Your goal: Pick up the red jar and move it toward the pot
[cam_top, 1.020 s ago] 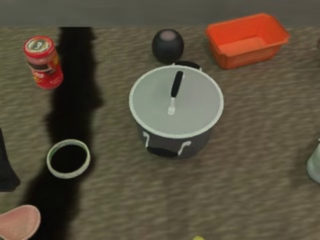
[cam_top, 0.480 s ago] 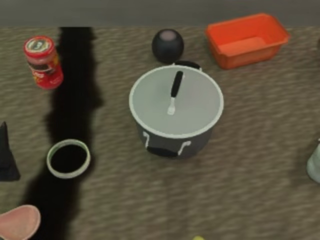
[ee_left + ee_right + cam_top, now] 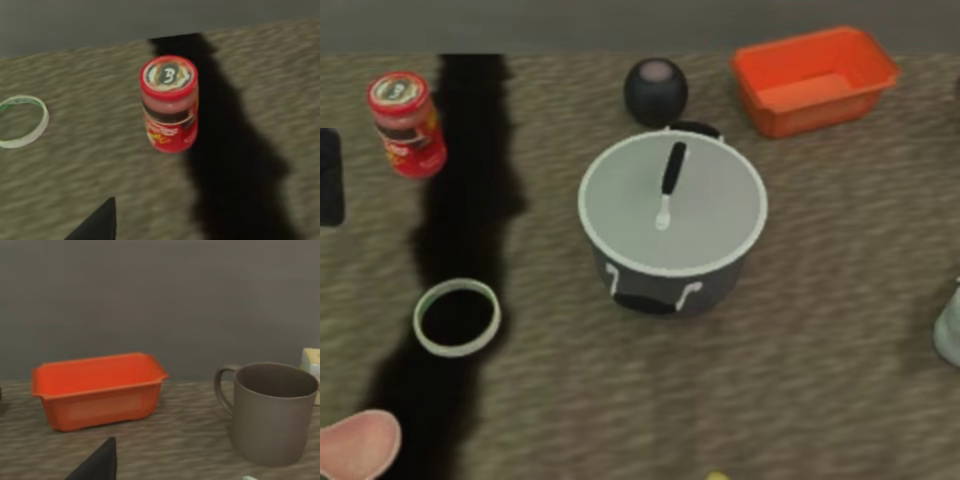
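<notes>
- Right now the red jar (image 3: pixel 407 124) stands upright on the table (image 3: pixel 820 330), well apart from the pot (image 3: pixel 672 222) and off toward the far left corner from it.
- From the left wrist view the jar's (image 3: pixel 169 103) whitish-green lid top, red lid, dark label band and yellow marks are plain, and nothing touches it.
- Over at the left edge of the top view, a dark piece of the left gripper (image 3: pixel 329 177) shows just beside the jar, on the side away from the pot; I cannot tell whether its fingers are spread or closed.
- One dark fingertip (image 3: pixel 95 224) pokes into the left wrist view, short of the jar and apart from it.
- Sitting mid-table, the pot has its pale grey lid on, with the black strip handle across the top.
- Behind the pot, almost touching its far rim, rests a black ball (image 3: pixel 656 91).
- Farther back and to the pot's right is an orange tub (image 3: pixel 812 80), which the right wrist view also takes in (image 3: pixel 97 389).
- To the pot's left and nearer the front lies a pale-rimmed ring cup (image 3: pixel 457 316), well apart from the jar.
- Of the right gripper only a dark fingertip (image 3: pixel 97 464) shows in the right wrist view, with a brown mug (image 3: pixel 272 410) standing to one side of the tub; I cannot tell how its fingers are set.
</notes>
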Motion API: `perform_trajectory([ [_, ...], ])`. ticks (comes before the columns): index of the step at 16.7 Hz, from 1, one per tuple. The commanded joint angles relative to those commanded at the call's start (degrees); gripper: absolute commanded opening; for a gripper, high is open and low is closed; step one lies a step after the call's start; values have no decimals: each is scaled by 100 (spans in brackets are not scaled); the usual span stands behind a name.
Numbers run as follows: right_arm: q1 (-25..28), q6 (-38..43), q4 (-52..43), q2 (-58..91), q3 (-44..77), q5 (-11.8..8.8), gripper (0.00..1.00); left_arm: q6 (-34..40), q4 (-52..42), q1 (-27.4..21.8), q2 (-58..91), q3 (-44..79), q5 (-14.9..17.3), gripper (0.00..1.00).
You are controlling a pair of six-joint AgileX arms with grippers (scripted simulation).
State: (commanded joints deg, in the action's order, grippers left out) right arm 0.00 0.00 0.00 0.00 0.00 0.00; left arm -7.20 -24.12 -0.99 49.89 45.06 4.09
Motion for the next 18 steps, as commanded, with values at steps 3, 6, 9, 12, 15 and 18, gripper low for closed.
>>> perform_trajectory([
  [3, 0, 0, 0, 0, 0, 0, 100, -238, -765, 19, 1620, 1617, 69, 100],
  [6, 0, 0, 0, 0, 0, 0, 100, -480, -1534, 48, 3282, 3272, 124, 100],
  [9, 0, 0, 0, 0, 0, 0, 100, -715, -2273, 84, 4912, 4874, 160, 100],
  [12, 0, 0, 0, 0, 0, 0, 100, -929, -2945, 125, 6430, 6333, 177, 100],
  [15, 0, 0, 0, 0, 0, 0, 100, -1110, -3513, 163, 7742, 7567, 183, 100],
  [18, 0, 0, 0, 0, 0, 0, 100, -1248, -3948, 189, 8753, 8505, 187, 100],
])
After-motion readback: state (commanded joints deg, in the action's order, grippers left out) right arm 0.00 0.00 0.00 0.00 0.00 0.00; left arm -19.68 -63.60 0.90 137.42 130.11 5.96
